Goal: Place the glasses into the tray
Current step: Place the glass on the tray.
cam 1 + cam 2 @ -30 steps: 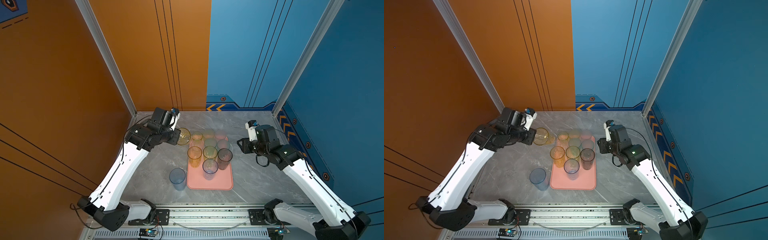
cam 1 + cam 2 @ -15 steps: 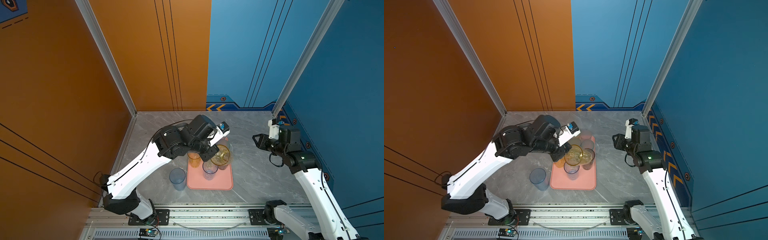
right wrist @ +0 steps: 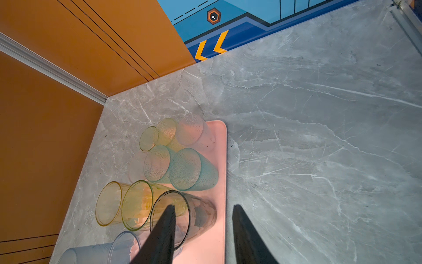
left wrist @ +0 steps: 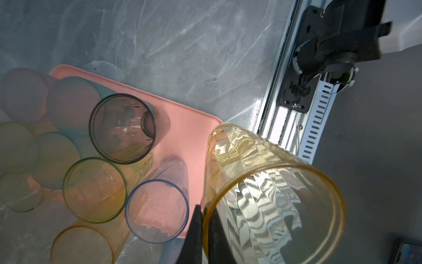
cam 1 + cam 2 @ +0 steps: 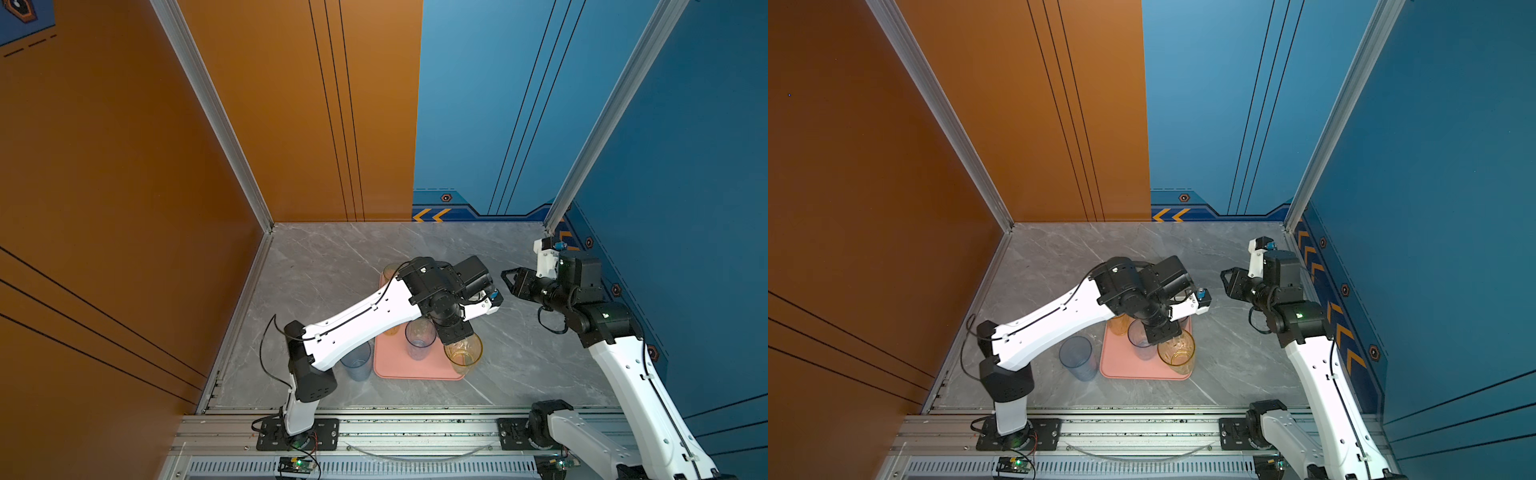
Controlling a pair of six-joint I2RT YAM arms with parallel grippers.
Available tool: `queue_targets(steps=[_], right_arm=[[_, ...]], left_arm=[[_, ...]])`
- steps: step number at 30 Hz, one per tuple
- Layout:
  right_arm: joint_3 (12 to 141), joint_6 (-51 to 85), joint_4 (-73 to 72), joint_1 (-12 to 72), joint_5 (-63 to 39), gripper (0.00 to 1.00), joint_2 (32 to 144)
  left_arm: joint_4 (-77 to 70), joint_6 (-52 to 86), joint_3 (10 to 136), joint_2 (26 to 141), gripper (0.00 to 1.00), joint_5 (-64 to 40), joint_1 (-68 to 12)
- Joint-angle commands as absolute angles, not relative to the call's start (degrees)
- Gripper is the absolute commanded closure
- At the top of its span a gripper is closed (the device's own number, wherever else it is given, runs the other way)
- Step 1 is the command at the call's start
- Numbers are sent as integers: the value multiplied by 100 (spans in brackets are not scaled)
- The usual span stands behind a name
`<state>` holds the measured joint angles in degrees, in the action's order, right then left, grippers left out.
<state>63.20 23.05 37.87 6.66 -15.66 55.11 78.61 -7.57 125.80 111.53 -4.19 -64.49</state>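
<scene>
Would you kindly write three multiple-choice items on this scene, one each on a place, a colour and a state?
1. Where does the blue-grey tumbler stand relative to the tray? A on it; B on the table beside it; C inside another tumbler.
2. What colour is the held tumbler in the left gripper? A amber; B teal; C pink.
3. How is the right gripper? A shut on a glass; B open and empty; C out of view.
Key: 1 B, both top views show it on the grey table, off the rim. 2 A, the left wrist view shows its amber wall pinched. 3 B, the right wrist view shows its fingers apart, gripping nothing.
</scene>
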Motion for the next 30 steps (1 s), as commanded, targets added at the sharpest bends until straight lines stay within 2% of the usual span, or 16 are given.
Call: queue_targets(steps=[1,30], right_arm=[[6411,2382,3684,626,-1720,60,5423],[6203,2263,3463,628,-1905,60,5728]], left_arm=[[8033,-894,12784,11237,95,-613,-6379],[7846,-1072,12853,12274,97,-572,-5908]])
